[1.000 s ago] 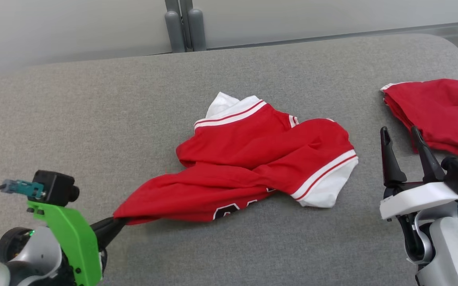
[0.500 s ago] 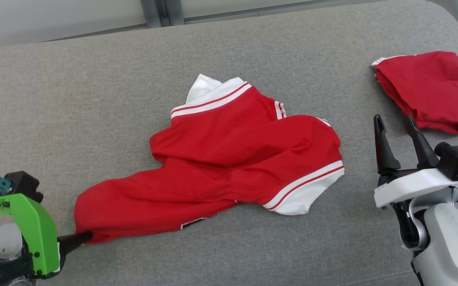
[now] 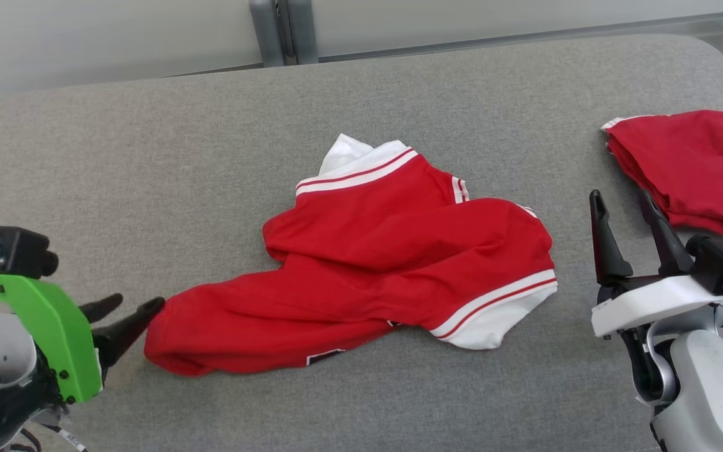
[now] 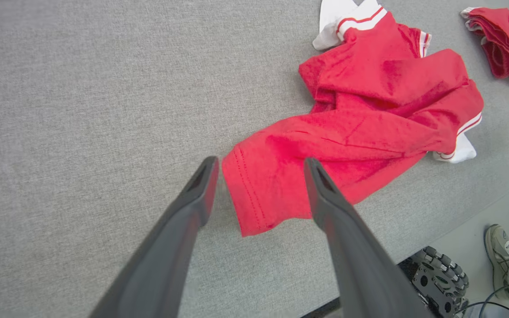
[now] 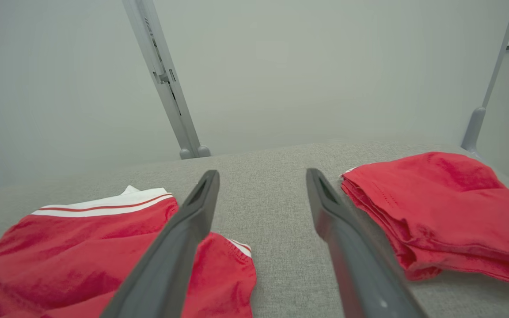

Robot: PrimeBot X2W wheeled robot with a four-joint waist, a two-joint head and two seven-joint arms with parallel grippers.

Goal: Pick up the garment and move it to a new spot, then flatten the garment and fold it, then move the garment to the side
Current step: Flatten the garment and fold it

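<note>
Item: red garment (image 3: 393, 263), crumpled, laid at the middle of the grey table (image 3: 148, 157), hem end drawn out toward eight o'clock. Relocation was judged done; flattening, folding and setting aside were left.
Left gripper (image 3: 140, 301): released, nothing held, tips just beside the hem.
Right gripper (image 3: 620, 198): spread, empty, at three o'clock.
Folded red cloth (image 3: 688, 169): at two o'clock.
Change noted: a second before, the hem was clamped by the left gripper; it was since let go.

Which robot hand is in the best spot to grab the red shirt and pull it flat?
Probably the left. The left gripper is open with the red shirt hem right in front of it. The right gripper, also open, stands clear of the shirt, nearer the folded red garment.
</note>
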